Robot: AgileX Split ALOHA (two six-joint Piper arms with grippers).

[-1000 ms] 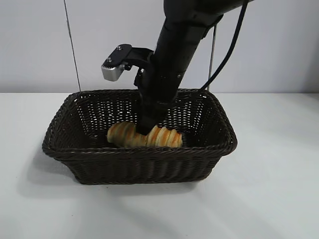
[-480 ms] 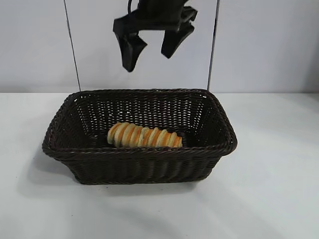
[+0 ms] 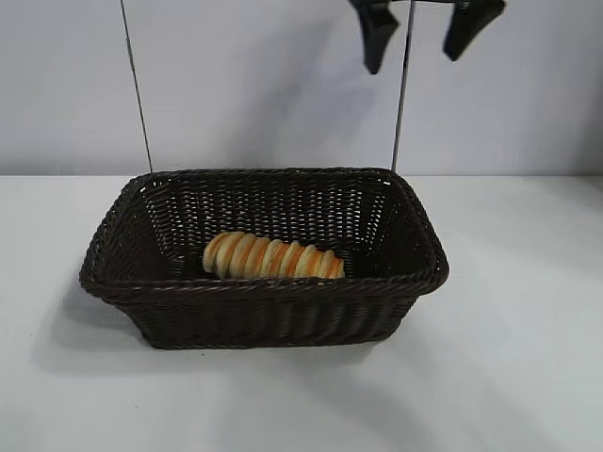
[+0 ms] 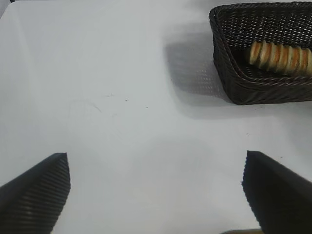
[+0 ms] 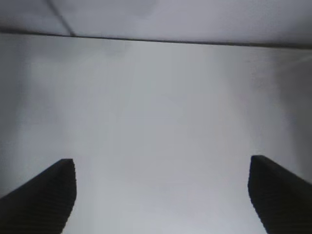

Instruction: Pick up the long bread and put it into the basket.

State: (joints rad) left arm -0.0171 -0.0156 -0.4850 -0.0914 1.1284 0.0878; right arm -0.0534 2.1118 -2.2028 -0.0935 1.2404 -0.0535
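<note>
The long bread [image 3: 273,256], golden-tan with cream and orange-brown ridges, lies inside the dark brown wicker basket [image 3: 264,285], near its front wall. My right gripper [image 3: 419,33] hangs open and empty high above the basket's right end, at the top edge of the exterior view. In the right wrist view the right gripper [image 5: 162,192] is open over bare white table. My left gripper [image 4: 156,190] is open and empty over bare table, well apart from the basket [image 4: 229,68], in which the bread [image 4: 280,56] shows.
The basket stands on a white table [image 3: 528,358] in front of a pale wall. Two thin dark vertical lines [image 3: 137,85] run up the wall behind the basket.
My right gripper has let go of the bread, opened, and risen out of the basket, moving up and to the right. The bread stays lying in the basket.
</note>
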